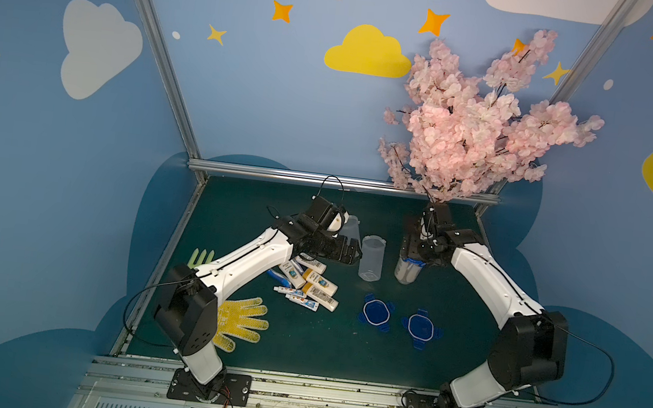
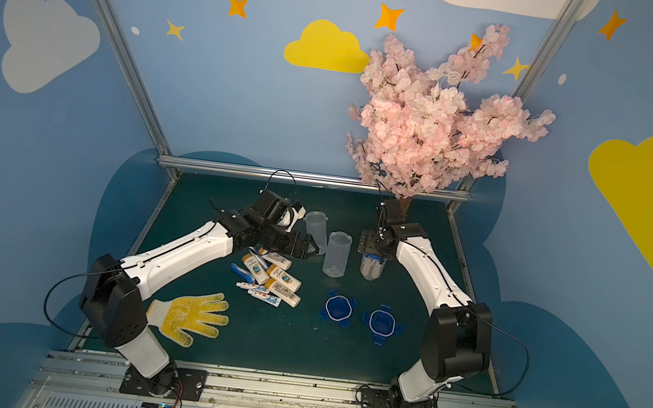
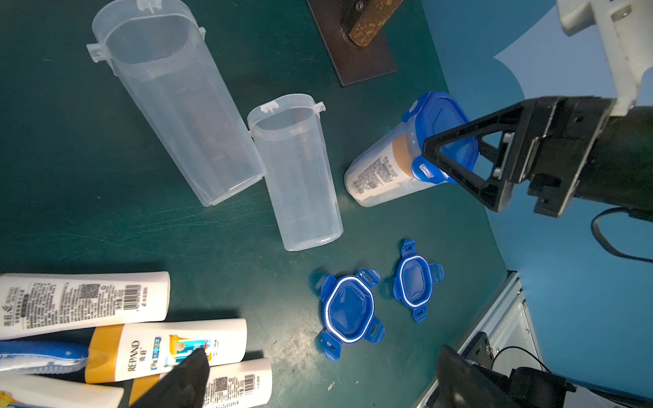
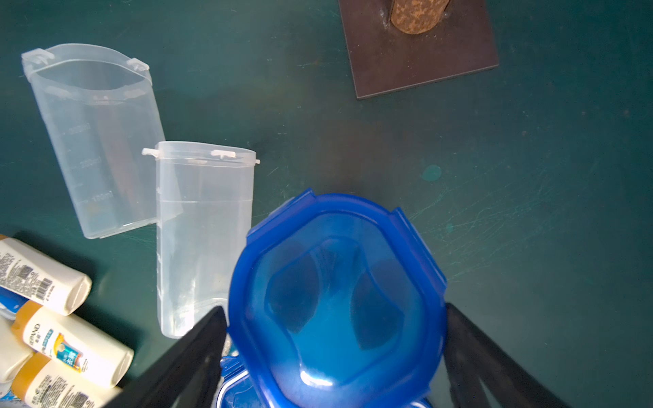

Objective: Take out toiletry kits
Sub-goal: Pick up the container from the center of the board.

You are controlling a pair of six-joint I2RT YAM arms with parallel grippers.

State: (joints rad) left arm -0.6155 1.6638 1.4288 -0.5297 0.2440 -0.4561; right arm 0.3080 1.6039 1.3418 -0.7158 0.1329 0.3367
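Your left gripper [image 1: 354, 253] hangs wide open just past the loose toiletry kits [image 1: 309, 284] on the desk [image 1: 300, 348]: white yellow-capped bottles, tubes and a blue toothbrush. Your right gripper [image 1: 410, 260] straddles the lidded jar [image 1: 406, 272] with its jaws closed on the sides of the lid.

- The left arm [image 1: 245, 260] and right arm [image 1: 487, 280] are shelled in white, with black joints.
- Black cables [image 1: 125, 310] are looped outside.
- Black base plates [image 1: 239, 385] are screwed down.

Pink blossom tree [image 1: 477, 117], yellow glove [image 1: 240, 321], two blue lids [image 1: 376, 312], perhaps green glove [image 1: 201, 260]
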